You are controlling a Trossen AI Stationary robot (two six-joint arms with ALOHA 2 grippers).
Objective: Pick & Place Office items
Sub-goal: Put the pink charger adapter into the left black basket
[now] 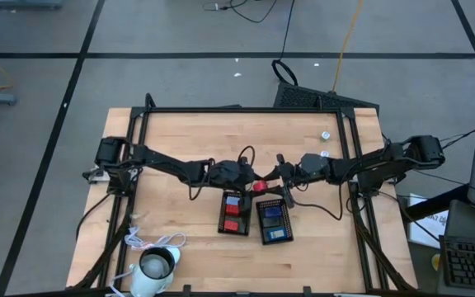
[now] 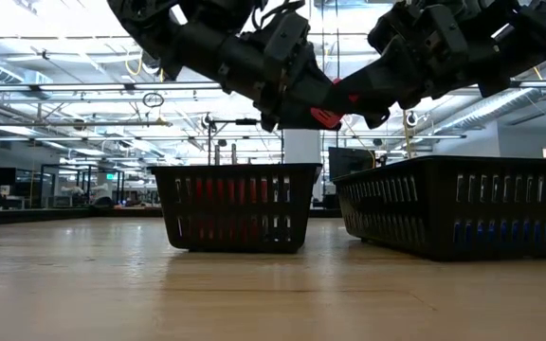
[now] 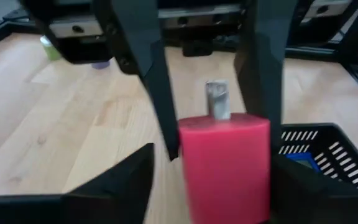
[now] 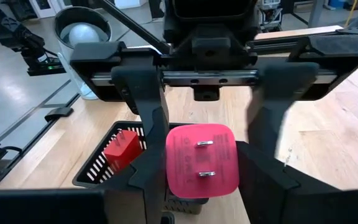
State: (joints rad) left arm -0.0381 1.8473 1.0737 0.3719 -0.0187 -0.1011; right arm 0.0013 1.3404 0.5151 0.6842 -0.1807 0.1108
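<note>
A red block with two metal prongs (image 1: 260, 186) (image 2: 325, 117) hangs in the air over the far ends of the two black trays, between both grippers. My right gripper (image 4: 202, 182) (image 1: 272, 181) comes from the table's right and is shut on the block. My left gripper (image 3: 213, 158) (image 1: 248, 183) comes from the left and is open, with its fingers on either side of the same block. Red blocks (image 1: 232, 213) lie in the left tray (image 1: 221, 216), and blue blocks (image 1: 275, 221) in the right tray (image 1: 288, 223). Two silvery-white bits (image 1: 324, 134) rest on the table by the right arm. My right gripper pinches the red block between its two fingers by two opposite side faces (image 4: 171, 168). It comes level from the table's right, and the prongs (image 4: 204, 158) face back toward its wrist. The block is lifted clear above the trays. My left gripper has one finger (image 3: 291, 180) close against the block's side (image 3: 265, 162); I cannot tell whether it touches. The other finger (image 3: 129, 174) stands apart from the block.
A white cup-like thing with a cord (image 1: 157, 268) stands at the table's near left corner. The two trays (image 2: 235, 204) (image 2: 463, 204) sit side by side below the grippers. Bare wood lies to the left of the trays (image 1: 171, 206) and to their right (image 1: 320, 206).
</note>
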